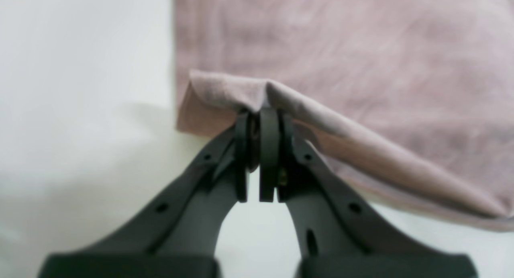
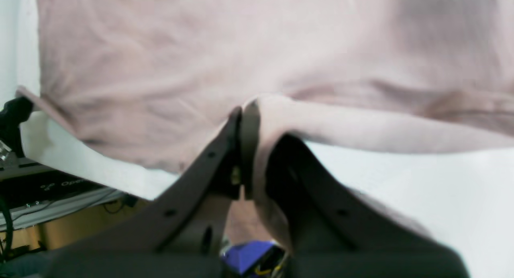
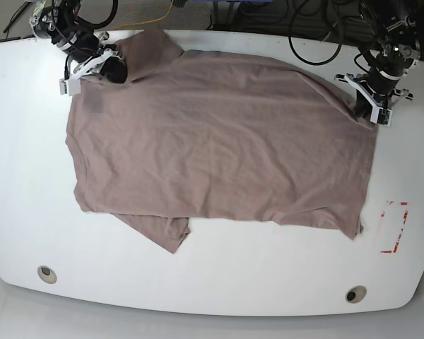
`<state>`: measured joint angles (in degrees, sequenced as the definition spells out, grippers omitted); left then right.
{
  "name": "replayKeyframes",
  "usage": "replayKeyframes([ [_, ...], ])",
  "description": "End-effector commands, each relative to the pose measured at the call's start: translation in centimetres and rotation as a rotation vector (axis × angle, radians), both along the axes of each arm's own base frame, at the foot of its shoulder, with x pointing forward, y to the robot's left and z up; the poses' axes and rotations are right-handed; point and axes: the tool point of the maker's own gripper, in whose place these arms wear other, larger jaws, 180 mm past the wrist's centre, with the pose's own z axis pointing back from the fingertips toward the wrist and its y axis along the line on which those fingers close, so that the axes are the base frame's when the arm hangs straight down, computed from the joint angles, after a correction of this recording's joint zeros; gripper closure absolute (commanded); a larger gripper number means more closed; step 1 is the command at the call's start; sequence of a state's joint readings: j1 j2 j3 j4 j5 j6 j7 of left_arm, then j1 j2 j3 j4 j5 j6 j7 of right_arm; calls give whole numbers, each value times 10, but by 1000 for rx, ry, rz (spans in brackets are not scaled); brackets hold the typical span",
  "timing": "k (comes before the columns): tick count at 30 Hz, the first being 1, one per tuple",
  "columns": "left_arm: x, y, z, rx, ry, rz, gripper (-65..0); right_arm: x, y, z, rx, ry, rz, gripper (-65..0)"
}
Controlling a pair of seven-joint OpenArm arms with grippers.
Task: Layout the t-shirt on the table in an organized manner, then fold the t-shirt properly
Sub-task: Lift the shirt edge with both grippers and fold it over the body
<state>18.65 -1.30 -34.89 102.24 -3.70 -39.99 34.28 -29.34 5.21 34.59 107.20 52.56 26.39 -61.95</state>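
Note:
The mauve-brown t-shirt (image 3: 219,141) lies spread over the white table (image 3: 219,282), wrinkled, with one sleeve (image 3: 159,233) sticking out at the near edge and another (image 3: 152,42) at the far left. At its far right corner my left gripper (image 3: 377,113) is shut on the fabric. In the left wrist view that gripper (image 1: 261,113) pinches a raised fold of the t-shirt (image 1: 361,69). My right gripper (image 3: 113,70) is shut on the cloth at the far left, by the upper sleeve. Up close, the right gripper (image 2: 243,109) holds a lifted ridge of t-shirt (image 2: 200,61).
A red tape rectangle (image 3: 393,226) marks the table to the right of the shirt's near right corner. Two round grommet holes (image 3: 46,274) (image 3: 352,294) sit near the front edge. Cables and equipment (image 3: 304,14) lie behind the table's far edge.

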Motion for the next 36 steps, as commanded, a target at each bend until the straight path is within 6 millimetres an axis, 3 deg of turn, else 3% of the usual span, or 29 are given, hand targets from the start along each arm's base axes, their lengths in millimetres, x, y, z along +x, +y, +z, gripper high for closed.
replayKeyframes([
  [1, 13, 0, 17, 12, -65, -15, 0, 5, -2, 9, -3, -35, 3, 0],
  [13, 17, -1, 22, 15, -81, -20, 0, 19, -2, 15, -6, -73, 4, 0],
  [31, 71, 2, 63, 34, -226, -29, 0, 71, -23, 44, -52, -184, -12, 0],
  [36, 84, -5, 56, 50, -204, -55, 0, 84, -28, 39, -23, -183, -38, 0],
])
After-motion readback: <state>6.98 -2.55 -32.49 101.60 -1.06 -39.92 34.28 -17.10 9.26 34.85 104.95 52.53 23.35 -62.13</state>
